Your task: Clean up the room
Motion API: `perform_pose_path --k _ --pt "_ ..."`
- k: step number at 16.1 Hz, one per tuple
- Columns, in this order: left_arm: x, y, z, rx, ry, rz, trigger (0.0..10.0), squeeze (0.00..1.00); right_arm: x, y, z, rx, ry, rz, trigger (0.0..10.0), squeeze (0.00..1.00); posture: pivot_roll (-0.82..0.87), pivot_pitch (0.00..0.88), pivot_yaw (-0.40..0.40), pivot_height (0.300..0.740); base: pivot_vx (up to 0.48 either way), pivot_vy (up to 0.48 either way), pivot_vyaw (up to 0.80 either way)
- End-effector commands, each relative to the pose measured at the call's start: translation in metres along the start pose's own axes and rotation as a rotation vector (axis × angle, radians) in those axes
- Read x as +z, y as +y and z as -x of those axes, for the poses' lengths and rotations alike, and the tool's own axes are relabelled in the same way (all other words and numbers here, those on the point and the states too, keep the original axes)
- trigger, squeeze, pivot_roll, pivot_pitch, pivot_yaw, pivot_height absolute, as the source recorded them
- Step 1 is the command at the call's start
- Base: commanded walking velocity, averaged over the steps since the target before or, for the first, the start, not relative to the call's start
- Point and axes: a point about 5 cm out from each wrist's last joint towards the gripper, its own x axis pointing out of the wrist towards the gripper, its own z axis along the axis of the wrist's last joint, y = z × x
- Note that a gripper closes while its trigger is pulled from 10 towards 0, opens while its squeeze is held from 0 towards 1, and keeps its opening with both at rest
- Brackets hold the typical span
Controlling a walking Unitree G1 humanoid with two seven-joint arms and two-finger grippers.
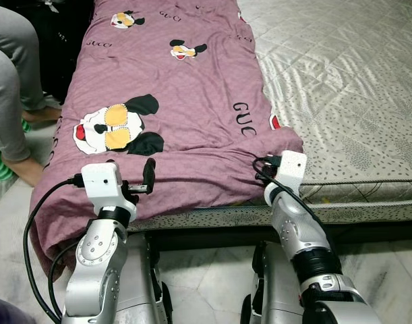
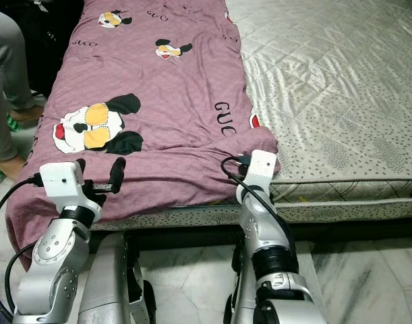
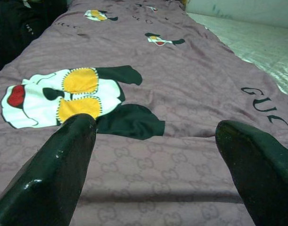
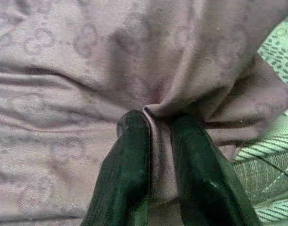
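Two grippers at work on one item. Item: purple blanket (image 1: 185, 101), cartoon-mouse print, lying along my left portion of the mattress (image 1: 354, 88), its near edge draped over the bed's foot toward the floor.

Right gripper (image 4: 158, 136): at the blanket's near right corner, fingers pinched together with a ridge of purple cloth caught between them; the wrist view shows the fold running down between the two black fingers. Grip looks shallow, so I judge it could slip under a hard pull.

Left gripper (image 3: 155, 141): fingers spread wide, holding nothing, poised over the blanket's near left part just short of the big mouse print (image 1: 114, 128).

Bystander: a person's legs (image 1: 10, 94) in grey trousers at the bed's left side, close to the blanket's hanging edge.

Step in hand, as I read it: pull the held corner to the right so the blanket can be spread. To do it well, I would keep the left gripper still and move the right arm evenly, keeping clear of the person.
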Motion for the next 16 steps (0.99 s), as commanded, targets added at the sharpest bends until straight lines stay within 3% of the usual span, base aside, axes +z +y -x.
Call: perform_pose_path --k 1,7,12,16 --pt "-0.001 0.002 0.001 0.005 0.01 -0.008 10.0 0.0 -0.009 -0.002 0.001 -0.01 0.027 -0.009 0.0 0.0 0.06 0.156 0.007 0.534 0.0 0.0 0.0" --pt "-0.001 0.004 0.003 0.012 0.008 -0.014 10.0 0.0 -0.007 0.005 -0.001 0.022 0.019 -0.051 0.0 0.0 0.07 0.148 0.002 0.534 0.0 0.0 0.0" --pt "0.0 0.003 0.002 0.009 0.004 -0.012 10.0 0.0 -0.012 -0.019 0.007 -0.034 0.033 -0.079 0.0 0.0 0.07 0.148 -0.001 0.534 0.0 0.0 0.0" --pt "-0.001 0.005 0.003 0.014 0.006 -0.012 10.0 0.0 -0.01 -0.054 0.033 -0.064 0.021 -0.036 0.0 0.0 0.04 0.158 0.0 0.534 0.0 0.0 0.0"
